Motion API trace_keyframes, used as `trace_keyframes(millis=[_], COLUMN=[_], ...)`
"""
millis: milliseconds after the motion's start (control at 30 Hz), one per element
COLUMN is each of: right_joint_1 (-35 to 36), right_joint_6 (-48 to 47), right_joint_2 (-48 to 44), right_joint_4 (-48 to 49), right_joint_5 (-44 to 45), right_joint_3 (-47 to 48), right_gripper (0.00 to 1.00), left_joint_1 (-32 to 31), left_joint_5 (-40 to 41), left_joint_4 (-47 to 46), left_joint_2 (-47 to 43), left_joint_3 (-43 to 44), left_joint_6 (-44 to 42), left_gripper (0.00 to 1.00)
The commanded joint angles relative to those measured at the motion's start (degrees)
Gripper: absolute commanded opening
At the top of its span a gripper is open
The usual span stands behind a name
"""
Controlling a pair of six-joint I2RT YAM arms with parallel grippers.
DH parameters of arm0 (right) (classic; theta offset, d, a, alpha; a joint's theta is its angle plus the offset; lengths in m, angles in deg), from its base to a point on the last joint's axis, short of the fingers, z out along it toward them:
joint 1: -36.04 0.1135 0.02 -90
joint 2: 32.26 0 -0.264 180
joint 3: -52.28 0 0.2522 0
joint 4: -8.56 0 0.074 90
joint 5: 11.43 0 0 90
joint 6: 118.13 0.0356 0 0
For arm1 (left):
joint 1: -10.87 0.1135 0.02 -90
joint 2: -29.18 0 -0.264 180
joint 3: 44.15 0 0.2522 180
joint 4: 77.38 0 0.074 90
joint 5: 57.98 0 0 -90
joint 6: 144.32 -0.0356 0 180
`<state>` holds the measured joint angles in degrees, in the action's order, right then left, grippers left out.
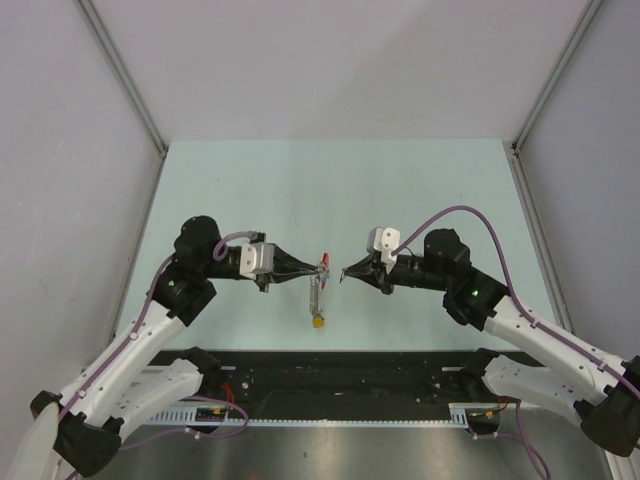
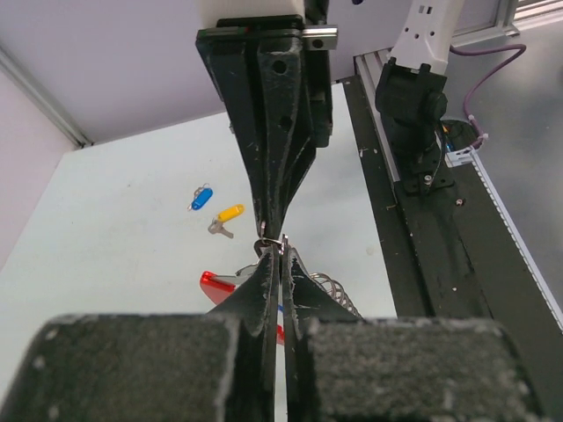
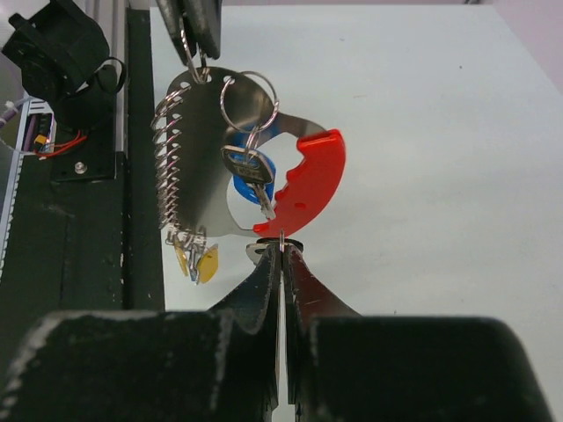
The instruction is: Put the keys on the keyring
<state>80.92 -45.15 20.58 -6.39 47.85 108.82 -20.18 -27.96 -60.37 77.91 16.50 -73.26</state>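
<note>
The keyring [image 3: 202, 132] is a grey metal plate with a wire coil and a red curved section [image 3: 312, 176]. It hangs in the air between the arms [image 1: 319, 283]. My left gripper [image 1: 310, 270] [image 2: 281, 248] is shut on its upper edge. A blue-tagged key [image 3: 251, 180] hangs on it from a split ring. My right gripper [image 1: 346, 274] [image 3: 281, 251] is shut on the thin ring of a black-tagged key [image 3: 257, 253], right below the red end. Most of that key is hidden by the fingers.
Yellow tags [image 3: 201, 261] dangle from the coil's lower end [image 1: 317, 321]. A yellow-tagged key [image 2: 227, 215] and a small blue tag [image 2: 201, 198] lie on the pale table beyond the grippers. A black rail [image 1: 340, 380] runs along the near edge.
</note>
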Motion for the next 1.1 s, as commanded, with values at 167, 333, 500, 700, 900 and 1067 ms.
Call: trace_keyframes(millis=[167,333,500,700,900,1067], right_joint_1=[0.03,0.64,1.61,2.05,2.14,2.14], right_joint_6=[-0.56,-2.75,-2.93,-1.88,-0.74,0.93], right_joint_2=[-2.30,-2.30,-2.21,-4.06,-3.62,-3.09], right_joint_4=[8.04,6.03,6.03,5.50,6.11,6.99], right_joint_5=[-5.05,-6.10,-4.52,-4.35,-3.82,-3.56], right_joint_3=[2.92,3.53,3.53,3.45,3.45,3.45], right_gripper=[0.00,0.00,0.00,0.00,0.00,0.00], left_joint_1=[-1.65,-1.82,-2.09,-2.09,-2.79,-3.14], left_joint_5=[-0.40,1.10,4.17,5.32,4.88,4.79], left_joint_4=[-0.96,-9.21,-21.33,-31.79,-35.24,-35.50], left_joint_2=[-1.79,-1.89,-1.97,-0.92,0.05,-0.13], left_joint_3=[-1.80,-4.26,-8.22,-11.38,-12.27,-12.44], left_joint_6=[-4.26,2.75,12.06,21.48,24.13,24.04], left_gripper=[0.00,0.00,0.00,0.01,0.00,0.00])
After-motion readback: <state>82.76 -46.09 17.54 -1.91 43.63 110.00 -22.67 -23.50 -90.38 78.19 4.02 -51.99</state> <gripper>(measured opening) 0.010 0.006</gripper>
